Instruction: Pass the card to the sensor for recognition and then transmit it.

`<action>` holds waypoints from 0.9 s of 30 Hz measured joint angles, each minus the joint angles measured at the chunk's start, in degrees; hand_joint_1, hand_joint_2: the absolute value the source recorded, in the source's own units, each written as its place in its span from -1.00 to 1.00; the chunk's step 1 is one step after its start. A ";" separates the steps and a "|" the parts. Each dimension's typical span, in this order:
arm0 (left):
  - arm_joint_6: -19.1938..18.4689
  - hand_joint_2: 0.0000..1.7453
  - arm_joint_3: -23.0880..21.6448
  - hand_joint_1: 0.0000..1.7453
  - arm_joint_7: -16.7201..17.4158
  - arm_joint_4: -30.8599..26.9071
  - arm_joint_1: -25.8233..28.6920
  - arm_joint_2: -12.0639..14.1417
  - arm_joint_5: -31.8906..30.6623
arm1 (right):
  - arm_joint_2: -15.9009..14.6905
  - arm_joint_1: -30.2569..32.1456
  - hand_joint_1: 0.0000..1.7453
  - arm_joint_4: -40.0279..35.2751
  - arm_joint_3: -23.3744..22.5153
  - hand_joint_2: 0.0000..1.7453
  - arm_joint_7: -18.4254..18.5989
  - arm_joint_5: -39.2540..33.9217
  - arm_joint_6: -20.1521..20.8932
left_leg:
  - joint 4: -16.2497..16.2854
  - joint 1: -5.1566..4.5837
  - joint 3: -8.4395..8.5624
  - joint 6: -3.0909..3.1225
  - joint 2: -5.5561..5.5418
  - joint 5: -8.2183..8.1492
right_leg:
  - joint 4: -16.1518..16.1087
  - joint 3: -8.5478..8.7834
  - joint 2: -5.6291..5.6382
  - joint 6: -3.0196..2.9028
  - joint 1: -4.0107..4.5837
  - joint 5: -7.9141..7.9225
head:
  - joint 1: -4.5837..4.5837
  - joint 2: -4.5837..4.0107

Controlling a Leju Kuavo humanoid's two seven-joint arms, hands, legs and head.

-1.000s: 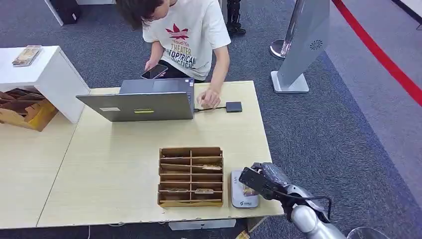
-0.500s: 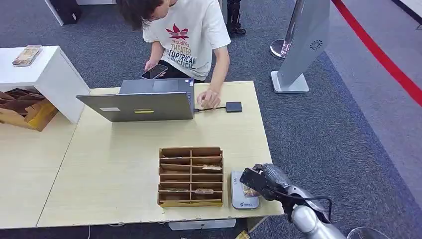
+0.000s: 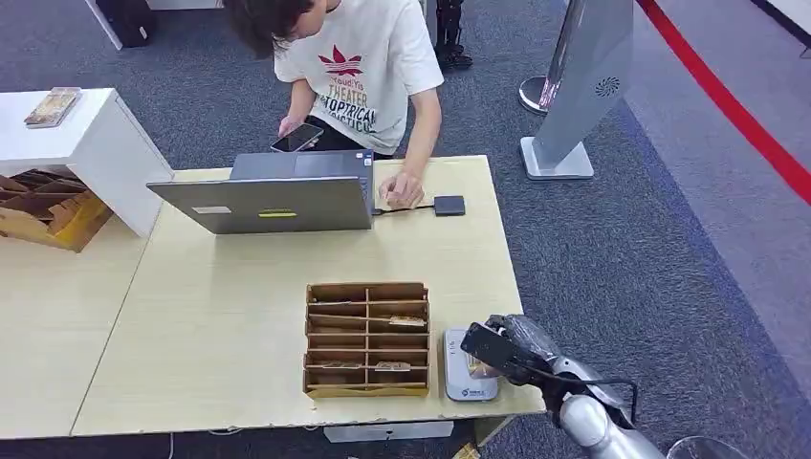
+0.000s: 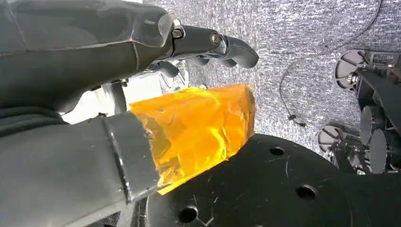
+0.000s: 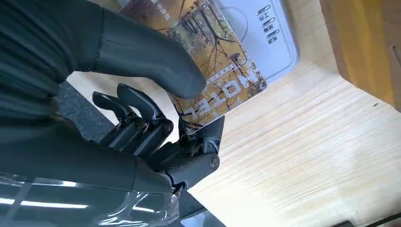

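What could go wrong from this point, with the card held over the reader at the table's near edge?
1. The right hand pinches the card between thumb and fingers along one side; much of it sticks out unsupported, so it might twist or slip.
2. The sensor sits near the table edge; a dropped card could fall to the floor.
3. The wooden organizer stands right beside the sensor, so a sideways drift might bump it.

We note a laptop (image 3: 268,203) open at the table's (image 3: 220,316) far edge, a person (image 3: 359,67) behind it holding a phone (image 3: 295,138); a wooden organiser (image 3: 366,338) sits nearer, a white cabinet (image 3: 81,143) stands left.
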 joint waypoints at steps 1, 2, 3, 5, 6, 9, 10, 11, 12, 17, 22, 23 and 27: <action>-0.02 -1.00 0.00 -1.00 0.02 0.00 0.00 0.00 0.02 | 0.00 0.00 1.00 0.00 0.00 1.00 0.04 0.11 0.07 | 0.00 0.00 0.00 0.00 0.00 0.00 | 0.00 0.00 0.00 0.00 0.00 0.00 | 0.00 0.00; -0.02 -1.00 0.00 -1.00 0.02 0.00 0.00 0.00 0.07 | 0.00 -0.01 1.00 0.00 0.00 1.00 0.04 0.20 0.11 | 0.00 0.00 0.00 0.00 0.00 0.00 | 0.00 0.00 0.00 0.00 0.00 0.00 | 0.00 0.00; -0.02 -1.00 0.00 -1.00 0.02 0.00 0.00 0.00 0.07 | 0.00 -0.01 1.00 0.00 0.02 1.00 0.07 0.35 0.22 | 0.00 0.00 0.00 0.00 0.00 0.00 | 0.00 0.01 0.00 0.00 0.00 0.00 | 0.00 0.00; -0.02 -1.00 -0.02 -1.00 0.02 0.00 0.00 0.00 0.07 | 0.02 -0.10 1.00 -0.02 0.04 1.00 0.09 0.46 0.52 | 0.00 0.00 0.01 0.00 0.00 0.00 | 0.00 0.01 0.00 0.00 0.00 0.00 | 0.00 0.00; -0.02 -1.00 0.00 -1.00 0.02 0.00 0.00 0.00 0.07 | 0.02 -0.14 1.00 -0.04 0.07 1.00 0.13 0.52 0.59 | 0.00 0.00 0.02 0.00 0.00 0.00 | 0.00 0.01 0.00 0.00 0.00 0.00 | 0.00 0.00; -0.02 -1.00 0.00 -1.00 0.02 0.00 0.00 0.00 0.07 | 0.02 -0.21 1.00 -0.09 0.07 1.00 0.13 0.72 0.63 | 0.00 0.00 0.02 0.00 0.00 0.00 | 0.00 0.02 0.00 0.00 0.00 0.00 | 0.00 0.00; -0.02 -1.00 -0.02 -1.00 0.07 0.00 0.00 0.00 0.11 | 0.02 -0.24 1.00 -0.09 0.11 1.00 0.13 0.87 0.66 | 0.00 0.00 0.02 0.00 0.00 0.00 | 0.00 0.02 0.00 0.00 0.00 0.00 | 0.00 0.00; -0.02 -1.00 -0.02 -1.00 0.11 0.00 -0.01 0.00 0.15 | 0.02 -0.28 1.00 -0.09 0.18 1.00 0.13 1.01 0.66 | 0.00 0.00 0.02 0.00 0.00 0.00 | 0.00 0.02 0.00 0.00 0.00 0.00 | 0.00 0.00; -0.02 -1.00 -0.02 -1.00 0.20 0.00 -0.01 0.00 0.17 | 0.02 -0.32 1.00 -0.09 0.28 1.00 0.13 1.20 0.66 | 0.00 0.00 0.02 0.00 0.00 0.00 | 0.00 0.03 0.00 0.00 0.00 0.00 | 0.00 0.00; -0.02 -1.00 -0.02 -1.00 0.22 0.00 -0.01 0.00 0.24 | 0.02 -0.76 1.00 -0.07 1.11 1.00 0.15 1.73 0.72 | 0.00 0.00 0.02 0.00 0.00 0.00 | 0.00 0.02 0.00 0.00 0.00 0.00 | 0.00 0.00; 0.02 -1.00 -0.02 -1.00 0.22 0.00 -0.02 0.00 0.46 | 0.02 -1.00 1.00 -0.07 1.62 1.00 0.22 1.73 0.72 | 0.00 0.00 0.03 0.00 0.00 0.00 | 0.00 0.02 0.01 0.00 0.00 0.00 | 0.00 0.00; 0.02 -1.00 -0.02 -1.00 0.22 0.00 -0.02 0.00 0.46 | 0.02 -1.02 1.00 -0.07 1.70 1.00 0.22 1.73 0.72 | 0.00 0.00 0.03 0.00 0.00 0.00 | 0.00 0.02 0.01 0.00 0.00 0.00 | 0.00 0.00; 0.02 -1.00 -0.02 -1.00 0.22 0.00 -0.02 0.02 0.46 | 0.02 -1.23 1.00 -0.04 2.18 1.00 0.24 1.90 0.74 | 0.00 0.00 0.04 0.00 0.00 0.00 | 0.00 0.02 0.01 0.00 0.00 0.00 | 0.00 0.00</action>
